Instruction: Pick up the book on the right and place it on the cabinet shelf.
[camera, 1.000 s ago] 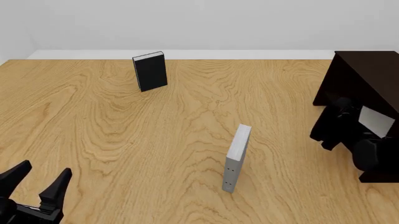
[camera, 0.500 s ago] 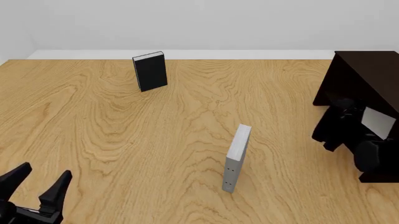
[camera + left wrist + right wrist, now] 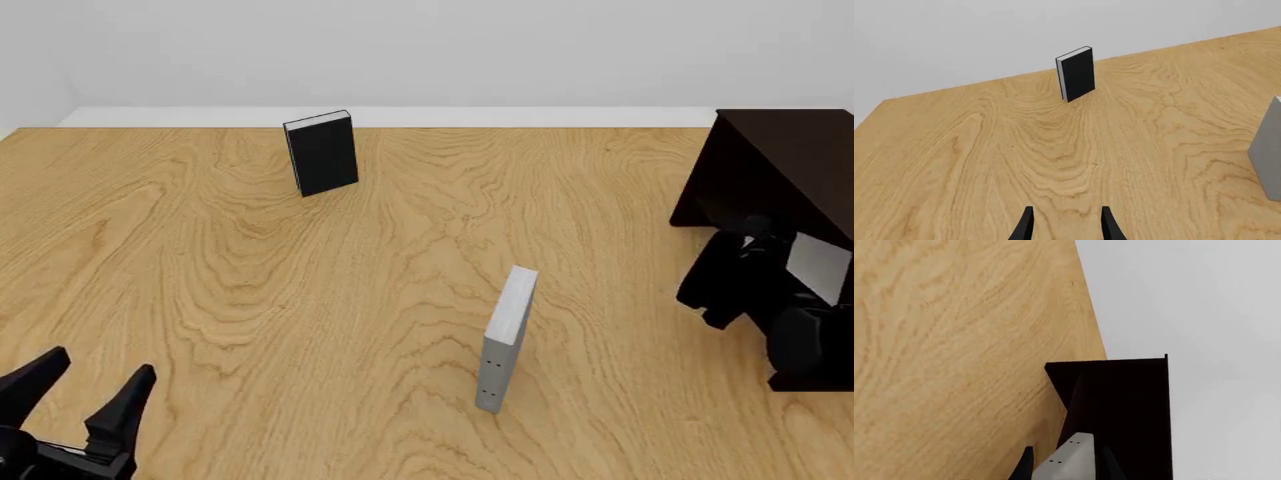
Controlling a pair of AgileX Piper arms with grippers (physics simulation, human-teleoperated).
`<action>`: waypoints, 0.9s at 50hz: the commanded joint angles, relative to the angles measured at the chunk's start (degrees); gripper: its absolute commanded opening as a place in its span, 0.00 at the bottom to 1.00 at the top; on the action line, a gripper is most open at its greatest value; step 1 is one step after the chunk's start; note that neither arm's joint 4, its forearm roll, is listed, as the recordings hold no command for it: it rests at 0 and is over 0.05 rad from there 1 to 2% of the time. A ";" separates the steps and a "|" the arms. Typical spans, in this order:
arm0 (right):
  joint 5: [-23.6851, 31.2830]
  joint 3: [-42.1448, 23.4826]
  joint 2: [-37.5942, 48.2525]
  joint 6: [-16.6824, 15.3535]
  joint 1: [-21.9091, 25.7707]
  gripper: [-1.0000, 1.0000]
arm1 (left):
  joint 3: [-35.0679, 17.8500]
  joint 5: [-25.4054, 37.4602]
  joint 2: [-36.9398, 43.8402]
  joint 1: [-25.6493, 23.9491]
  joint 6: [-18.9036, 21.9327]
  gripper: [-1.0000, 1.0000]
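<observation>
Rightward travel of the right gripper (image 3: 771, 262) and its book (image 3: 817, 266) is the only change from the two earlier front frames; the grey panel now lies slightly deeper into the cabinet (image 3: 781, 165) opening, and the left gripper (image 3: 83, 392) has hardly moved.

Front view: the cabinet stands at the table's (image 3: 267, 290) right edge. The book shows as a light-grey panel against the cabinet's dark front, at the mouth of the shelf (image 3: 814, 290), with the right arm's black links just left of it. The fingers themselves are hidden here. A grey book (image 3: 506, 335) stands upright well left of the cabinet, near the table's middle. A black book (image 3: 322, 152) stands upright far left of the cabinet, toward the back. The left gripper is at the near corner farthest from the cabinet, fingers spread wide, holding nothing.

Left wrist view: two fingertips (image 3: 1024, 227) set apart, with bare table (image 3: 987, 150) between them. The black book (image 3: 1077, 73) stands ahead; a grey book's edge (image 3: 1267, 150) shows at the frame border.

Right wrist view: the fingers (image 3: 1024, 466) are closed against the book (image 3: 1069, 461) on both sides. The book's end points into the cabinet (image 3: 1121, 395), whose dark interior lies directly ahead.
</observation>
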 commanded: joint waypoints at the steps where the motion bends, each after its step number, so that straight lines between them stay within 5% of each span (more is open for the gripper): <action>1: 0.27 0.70 -0.01 -0.45 -3.24 1.00 | -0.01 -0.19 -0.41 -0.09 -0.10 1.00; 45: -0.23 2.82 -1.36 -1.41 -7.49 1.00 | -0.01 0.27 -0.55 -0.81 -0.05 1.00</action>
